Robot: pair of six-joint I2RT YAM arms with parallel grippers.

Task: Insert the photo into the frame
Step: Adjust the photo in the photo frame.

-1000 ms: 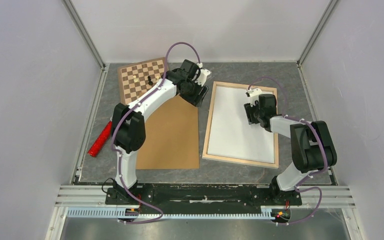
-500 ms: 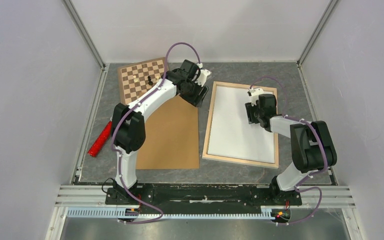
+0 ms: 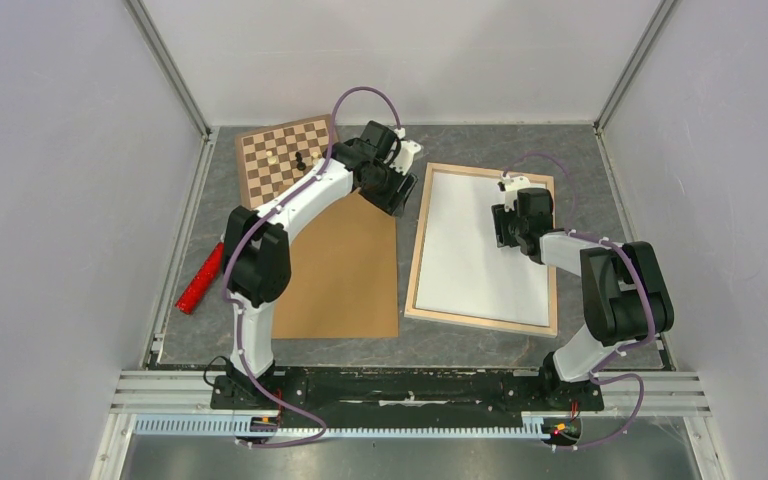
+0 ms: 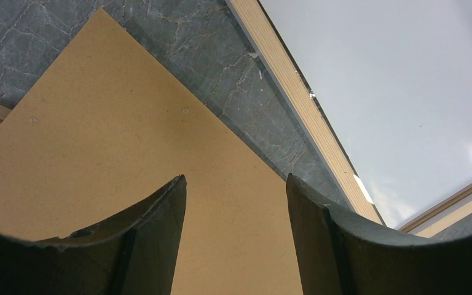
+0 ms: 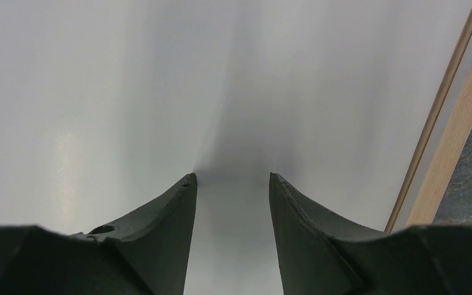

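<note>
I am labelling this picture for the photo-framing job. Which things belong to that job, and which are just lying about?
Job: wooden frame; photo, white back up, inside the frame; brown backing board.
Lying about: chessboard with a few pieces; red cylinder at the far left.

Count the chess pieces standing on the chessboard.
3: a dark piece with a pale piece on each side, all near the chessboard's middle. The left arm covers a corner, so more may be hidden.
</note>
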